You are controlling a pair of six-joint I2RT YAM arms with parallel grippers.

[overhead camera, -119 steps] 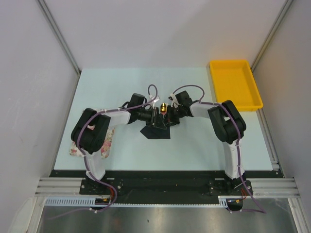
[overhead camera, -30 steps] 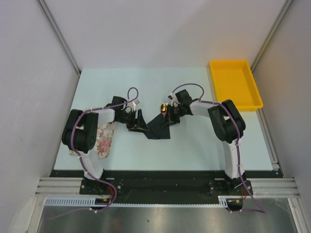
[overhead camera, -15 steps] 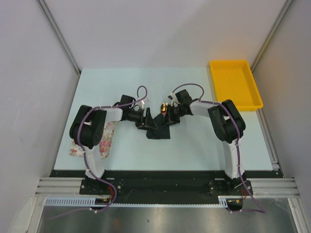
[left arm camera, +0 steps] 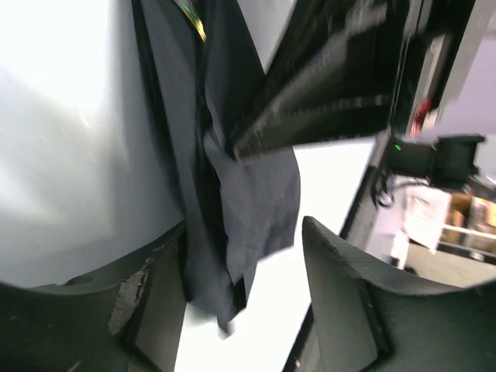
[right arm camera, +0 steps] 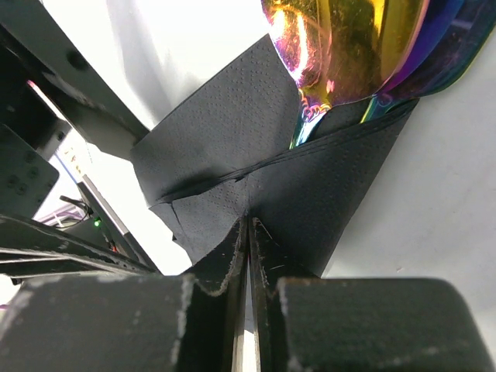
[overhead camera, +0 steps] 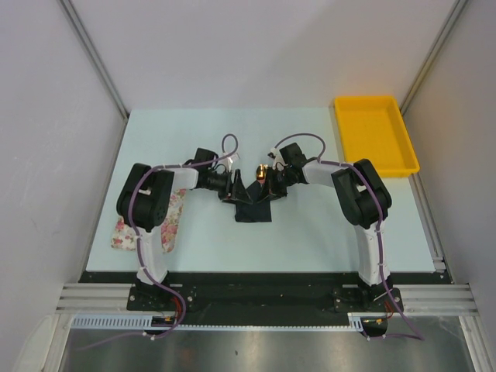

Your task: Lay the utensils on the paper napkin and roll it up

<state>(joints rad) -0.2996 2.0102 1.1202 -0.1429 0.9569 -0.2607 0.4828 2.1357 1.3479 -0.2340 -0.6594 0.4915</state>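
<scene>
The rolling is looking under way but unfinished. The thin black paper napkin [overhead camera: 253, 209] is lying near the middle of the pale tabletop [overhead camera: 310, 232], folded over itself into a bunched, angular shape, neither a flat sheet nor a tidy roll. The slender utensils [right arm camera: 341, 46], with shiny gold, iridescent ends, are sitting inside it; their bowls are poking out past the napkin's far edge while their handles are hiding under the folds. So the placing step is appearing done and the wrapping is remaining; the loose flaps are needing to be turned round the bundle and tightened.

The right pincer [right arm camera: 248, 232] is reaching in from the napkin's right side and is clenched on a folded point of the paper, just below the gold ends; whether the handles are also caught in that pinch cannot be told. The left pincer [left arm camera: 244, 240] is working at the napkin's left side with its jaws standing apart, released; a hanging flap of the napkin is drooping between the fingers, close against one of them, not being squeezed.

As for containers, a rectangular yellow plastic tray [overhead camera: 376, 136] is sitting well off to the napkin's far right, holding nothing; a pink-and-white floral cloth mat [overhead camera: 172, 225] is lying well to the napkin's near left, partly under the left arm.
</scene>
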